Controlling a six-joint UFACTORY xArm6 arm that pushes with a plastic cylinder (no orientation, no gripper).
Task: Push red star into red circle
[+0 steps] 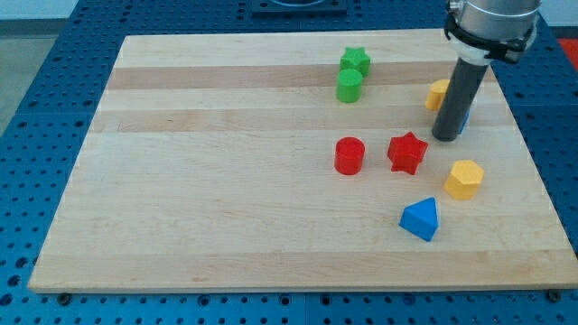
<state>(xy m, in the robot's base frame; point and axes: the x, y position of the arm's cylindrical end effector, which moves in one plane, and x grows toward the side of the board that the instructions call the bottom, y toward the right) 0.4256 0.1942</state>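
Observation:
The red star (407, 152) lies on the wooden board (226, 181), right of centre. The red circle (349, 155), a short cylinder, stands just to the star's left with a small gap between them. My tip (445, 137) rests on the board up and to the right of the red star, a short way from it and not touching it. The rod rises from there toward the view's top right.
A green star (356, 61) and a green cylinder (349, 86) sit near the view's top. A yellow block (439, 93) and a blue block (465, 117) are partly hidden behind the rod. A yellow hexagon (464, 179) and a blue triangle (421, 219) lie below and right of the star.

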